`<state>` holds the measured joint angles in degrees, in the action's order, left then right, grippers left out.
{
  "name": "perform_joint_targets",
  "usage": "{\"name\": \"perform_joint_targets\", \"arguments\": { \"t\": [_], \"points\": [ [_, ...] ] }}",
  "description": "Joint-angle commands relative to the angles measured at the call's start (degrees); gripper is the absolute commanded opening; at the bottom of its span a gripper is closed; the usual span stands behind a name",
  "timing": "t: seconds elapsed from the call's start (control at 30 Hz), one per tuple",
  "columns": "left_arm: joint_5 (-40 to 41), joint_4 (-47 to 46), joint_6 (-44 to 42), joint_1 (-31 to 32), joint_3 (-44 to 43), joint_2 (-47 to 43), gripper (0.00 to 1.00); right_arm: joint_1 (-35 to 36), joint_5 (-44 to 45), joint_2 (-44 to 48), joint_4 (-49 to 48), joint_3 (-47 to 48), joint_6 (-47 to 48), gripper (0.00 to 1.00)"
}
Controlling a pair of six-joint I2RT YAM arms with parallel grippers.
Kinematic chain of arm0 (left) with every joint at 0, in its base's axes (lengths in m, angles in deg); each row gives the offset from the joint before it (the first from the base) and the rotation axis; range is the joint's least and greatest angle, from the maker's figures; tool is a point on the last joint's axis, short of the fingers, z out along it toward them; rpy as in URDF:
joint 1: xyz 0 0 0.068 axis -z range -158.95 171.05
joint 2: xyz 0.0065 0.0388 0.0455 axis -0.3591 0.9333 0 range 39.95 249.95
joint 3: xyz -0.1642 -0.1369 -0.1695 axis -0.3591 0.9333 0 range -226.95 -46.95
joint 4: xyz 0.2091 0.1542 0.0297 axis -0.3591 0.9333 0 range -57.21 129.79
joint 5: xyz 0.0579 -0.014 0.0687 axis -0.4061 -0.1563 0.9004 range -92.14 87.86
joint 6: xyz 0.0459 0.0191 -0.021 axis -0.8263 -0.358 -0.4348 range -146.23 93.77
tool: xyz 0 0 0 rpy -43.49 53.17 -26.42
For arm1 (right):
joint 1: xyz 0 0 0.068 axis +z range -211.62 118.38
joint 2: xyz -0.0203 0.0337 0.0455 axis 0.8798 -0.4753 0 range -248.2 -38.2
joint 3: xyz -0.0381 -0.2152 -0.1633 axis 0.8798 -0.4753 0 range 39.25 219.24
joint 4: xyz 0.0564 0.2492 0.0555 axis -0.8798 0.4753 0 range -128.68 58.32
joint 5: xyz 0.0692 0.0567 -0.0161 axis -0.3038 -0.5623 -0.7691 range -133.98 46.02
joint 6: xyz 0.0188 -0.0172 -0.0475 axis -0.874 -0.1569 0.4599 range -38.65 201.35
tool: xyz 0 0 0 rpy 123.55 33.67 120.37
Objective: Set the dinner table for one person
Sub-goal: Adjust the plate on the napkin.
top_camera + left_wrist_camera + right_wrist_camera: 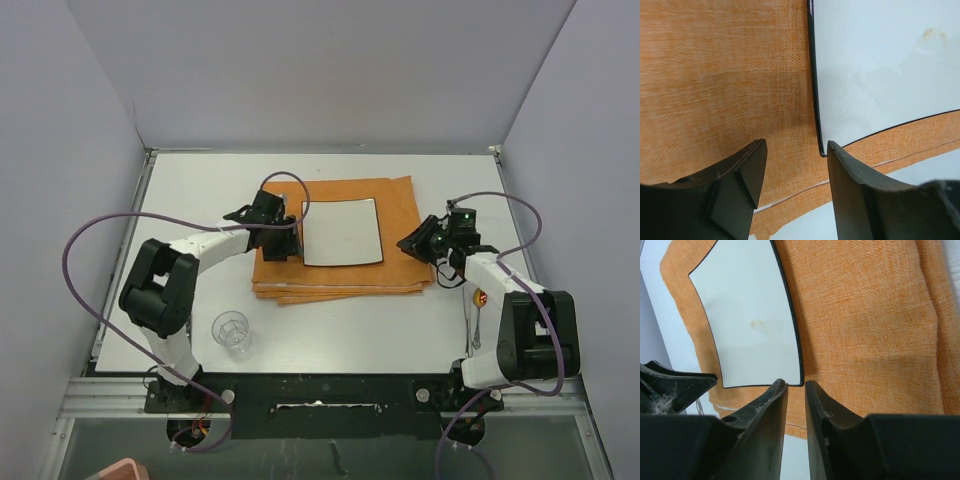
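Observation:
The off-white dinner table [200, 190] carries a folded orange mat [400, 215] at its middle. On the mat lies a square white plate [341, 231] with a thin black rim. My left gripper [290, 240] sits low at the plate's left edge. In the left wrist view the left gripper [795, 150] is open over the mat [725, 75], with nothing between its fingers and the plate's corner [880, 65] just beyond it. My right gripper [410, 243] hovers at the mat's right edge. From its own wrist camera the right gripper [794, 385] shows a narrow empty gap, pointing at the plate [750, 315].
A clear drinking glass [231, 331] stands on the table near the front left, beside the left arm's base. A metal utensil [476, 330] lies at the front right next to the right arm. Grey walls close in the table on three sides.

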<state>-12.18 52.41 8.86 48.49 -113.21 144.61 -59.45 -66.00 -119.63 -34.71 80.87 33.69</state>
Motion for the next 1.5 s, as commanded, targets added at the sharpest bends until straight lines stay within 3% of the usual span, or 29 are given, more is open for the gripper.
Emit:
{"name": "perform_joint_targets", "arguments": {
  "t": [0.0,0.1,0.27,0.63,1.3,1.47],
  "points": [
    [10.9,2.4,-2.8,-0.2,-2.1,-10.9,0.50,1.0,0.6,-0.4,-1.7,3.3,-0.3,0.23],
    [12.1,2.3,-2.2,-2.0,-2.4,-11.7,0.50,1.3,0.5,-0.4,-1.4,3.5,0.1,0.23],
    [2.8,-2.9,-0.3,-6.0,-5.2,-6.0,0.48,1.7,-0.2,-0.7,-0.7,4.2,0.8,0.23],
    [-7.0,-10.6,4.1,-6.4,-11.3,7.3,0.44,1.7,-1.3,-0.7,2.6,6.3,3.9,0.23],
    [-10.5,-21.0,12.5,-5.3,-10.0,15.0,0.40,1.4,-2.1,-2.7,2.7,6.5,5.5,0.23],
    [-11.1,-21.2,13.5,-4.1,-11.6,15.9,0.33,1.3,-2.1,-3.3,2.8,6.6,5.6,0.22]
  ]
}}
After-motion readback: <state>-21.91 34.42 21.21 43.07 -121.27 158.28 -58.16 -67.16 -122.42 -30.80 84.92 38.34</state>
